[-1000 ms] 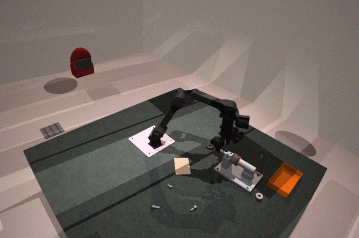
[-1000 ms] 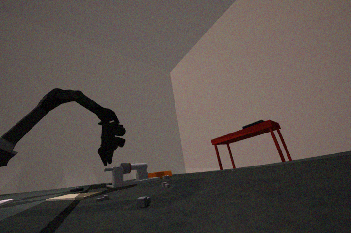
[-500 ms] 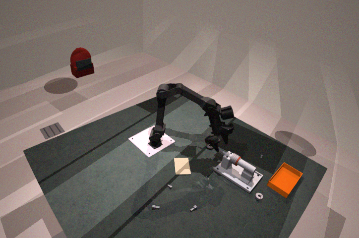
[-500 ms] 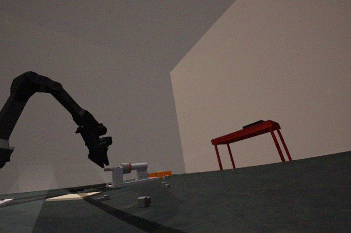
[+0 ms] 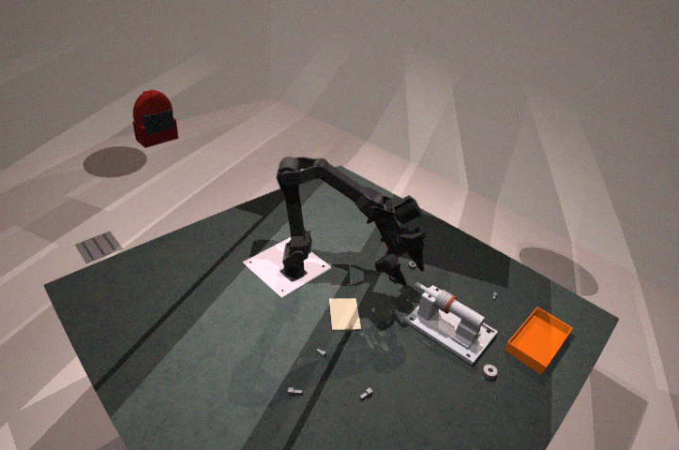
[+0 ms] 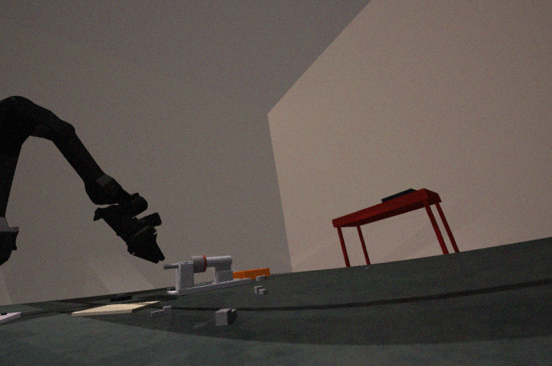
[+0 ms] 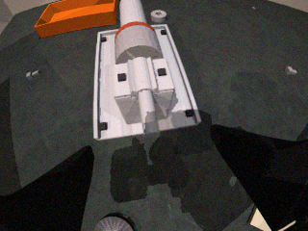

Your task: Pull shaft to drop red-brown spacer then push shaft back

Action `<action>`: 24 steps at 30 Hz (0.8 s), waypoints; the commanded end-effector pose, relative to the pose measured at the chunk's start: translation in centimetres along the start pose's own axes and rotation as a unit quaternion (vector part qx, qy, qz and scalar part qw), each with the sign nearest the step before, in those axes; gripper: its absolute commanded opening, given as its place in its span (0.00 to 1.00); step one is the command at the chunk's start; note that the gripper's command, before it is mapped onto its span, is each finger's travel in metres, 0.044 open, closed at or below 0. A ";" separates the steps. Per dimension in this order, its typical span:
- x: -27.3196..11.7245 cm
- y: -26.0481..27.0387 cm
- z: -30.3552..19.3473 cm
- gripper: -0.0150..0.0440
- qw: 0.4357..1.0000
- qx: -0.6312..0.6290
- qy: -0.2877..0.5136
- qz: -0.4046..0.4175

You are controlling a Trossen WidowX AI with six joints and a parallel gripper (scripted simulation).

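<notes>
The shaft (image 5: 421,287) (image 6: 169,266) (image 7: 147,106) juts out of the near white support (image 6: 184,278) (image 7: 124,87). The red-brown spacer (image 5: 450,303) (image 6: 205,263) (image 7: 136,25) sits on the shaft line against the big housing (image 5: 470,315) (image 6: 223,264) (image 7: 131,11). Grey spacers (image 5: 443,298) (image 6: 198,264) (image 7: 140,40) fill the stretch between it and the near support. My gripper (image 5: 413,276) (image 6: 160,261) (image 7: 153,141) is open and empty, just beyond and above the shaft's free end, touching nothing. The shaft inside the spacers and housing is hidden.
An orange tray (image 5: 538,339) (image 6: 252,273) (image 7: 79,16) stands beyond the white base plate (image 5: 441,342) (image 7: 108,115). One loose ring (image 5: 485,372) lies near the plate's far end, another (image 5: 412,264) (image 7: 115,226) near the gripper. Several bolts and a cream pad (image 5: 344,314) (image 6: 112,309) lie about.
</notes>
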State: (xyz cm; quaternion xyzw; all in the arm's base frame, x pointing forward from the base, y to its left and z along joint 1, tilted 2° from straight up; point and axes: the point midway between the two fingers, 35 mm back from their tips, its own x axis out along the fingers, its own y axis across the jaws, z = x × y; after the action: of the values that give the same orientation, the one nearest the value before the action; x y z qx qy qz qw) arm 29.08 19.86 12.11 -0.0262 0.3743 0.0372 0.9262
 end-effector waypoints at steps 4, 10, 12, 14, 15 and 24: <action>-0.1 -0.1 0.0 1.00 1.000 0.004 -0.006 -0.001; -0.1 -0.1 0.0 1.00 1.000 0.004 -0.006 -0.001; -0.1 -0.1 0.0 1.00 1.000 0.004 -0.006 -0.001; -0.1 -0.1 0.0 1.00 1.000 0.004 -0.006 -0.001; -0.1 -0.1 0.0 1.00 1.000 0.004 -0.006 -0.001; 0.8 0.0 0.1 1.00 1.000 0.004 -0.007 -0.001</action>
State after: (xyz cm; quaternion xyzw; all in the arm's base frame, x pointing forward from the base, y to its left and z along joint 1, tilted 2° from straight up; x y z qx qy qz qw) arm 29.30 19.81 11.92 -0.0219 0.3690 0.0349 0.9285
